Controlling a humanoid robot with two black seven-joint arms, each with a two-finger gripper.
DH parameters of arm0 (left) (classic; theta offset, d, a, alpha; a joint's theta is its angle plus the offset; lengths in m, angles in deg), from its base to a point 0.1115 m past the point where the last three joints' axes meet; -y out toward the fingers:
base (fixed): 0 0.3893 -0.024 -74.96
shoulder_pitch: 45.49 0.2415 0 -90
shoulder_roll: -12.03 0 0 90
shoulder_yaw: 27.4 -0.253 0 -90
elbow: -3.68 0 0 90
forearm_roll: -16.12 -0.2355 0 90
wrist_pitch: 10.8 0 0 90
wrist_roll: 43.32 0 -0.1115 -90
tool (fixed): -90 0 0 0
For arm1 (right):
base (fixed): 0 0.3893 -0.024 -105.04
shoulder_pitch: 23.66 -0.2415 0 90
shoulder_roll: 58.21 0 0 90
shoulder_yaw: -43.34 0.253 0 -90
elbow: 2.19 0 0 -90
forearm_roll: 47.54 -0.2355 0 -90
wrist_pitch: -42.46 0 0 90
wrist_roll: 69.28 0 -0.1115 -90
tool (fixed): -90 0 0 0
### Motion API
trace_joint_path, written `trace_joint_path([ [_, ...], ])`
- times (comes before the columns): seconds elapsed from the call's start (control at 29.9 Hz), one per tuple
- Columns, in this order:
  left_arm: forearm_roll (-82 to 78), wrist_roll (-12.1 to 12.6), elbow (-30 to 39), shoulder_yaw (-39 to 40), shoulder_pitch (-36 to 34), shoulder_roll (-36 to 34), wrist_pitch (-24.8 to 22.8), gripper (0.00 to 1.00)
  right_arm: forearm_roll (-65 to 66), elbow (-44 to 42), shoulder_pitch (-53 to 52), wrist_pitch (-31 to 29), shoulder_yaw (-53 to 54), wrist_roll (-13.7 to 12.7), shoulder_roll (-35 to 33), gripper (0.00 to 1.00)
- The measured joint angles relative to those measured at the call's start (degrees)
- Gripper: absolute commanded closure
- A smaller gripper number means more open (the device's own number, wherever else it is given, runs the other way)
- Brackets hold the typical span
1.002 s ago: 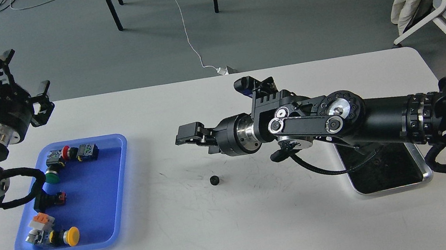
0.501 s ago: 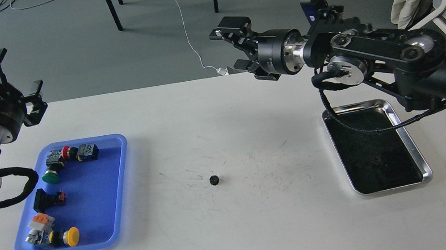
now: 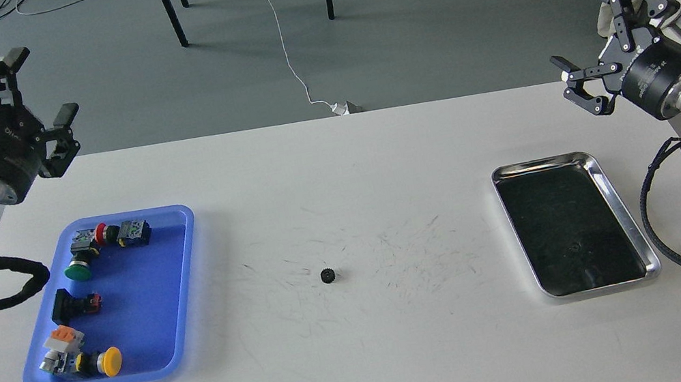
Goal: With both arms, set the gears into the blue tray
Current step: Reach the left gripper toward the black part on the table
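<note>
Black and toothed, one gear [image 3: 328, 275] lies alone on the white desk [image 3: 370, 366], between the blue tray [image 3: 186, 282] and the steel tray [image 3: 620, 206], touching neither. Within the last second the right gripper [image 3: 607, 46] has swung from just above the gear back beyond the steel tray's far right corner, leaving the gear unlifted; pickup apparently remains to be done. Its jaws stand spread, empty. The left gripper [image 3: 17, 100], behind the blue tray, likewise shows jaws spread and empty. A second gear cannot be made out.
</note>
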Motion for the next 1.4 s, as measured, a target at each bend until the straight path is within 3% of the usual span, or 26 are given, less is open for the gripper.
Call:
trace_joint_path([
  [0.3,-30.5,0.0,23.8,-9.6,0.5,-8.8,1.2,0.02,-4.1,4.6,8.2,-2.1,2.8,3.1,0.6,0.05],
  [0.47,-55.1,0.1,27.5,-15.0,0.8,-5.4,2.2,0.02,-4.1,4.7,8.5,-2.1,2.8,3.5,0.8,0.05],
  [0.7,-77.3,0.6,25.9,-19.3,3.1,4.1,5.4,0.03,-4.1,4.7,8.5,-2.3,2.8,3.6,0.8,0.04],
  [0.9,-100.3,3.7,15.8,-19.6,5.9,11.6,11.3,0.03,-4.1,4.9,8.5,-2.6,2.8,3.6,0.8,0.04],
  [1.2,-104.0,4.9,8.3,-19.5,8.7,16.9,17.5,0.04,-3.9,5.0,8.3,-3.2,2.5,3.6,0.9,0.04],
  [1.4,-104.0,4.9,5.6,-19.6,9.4,19.9,18.2,0.05,-3.9,5.0,8.3,-3.2,2.3,3.6,1.0,0.04],
])
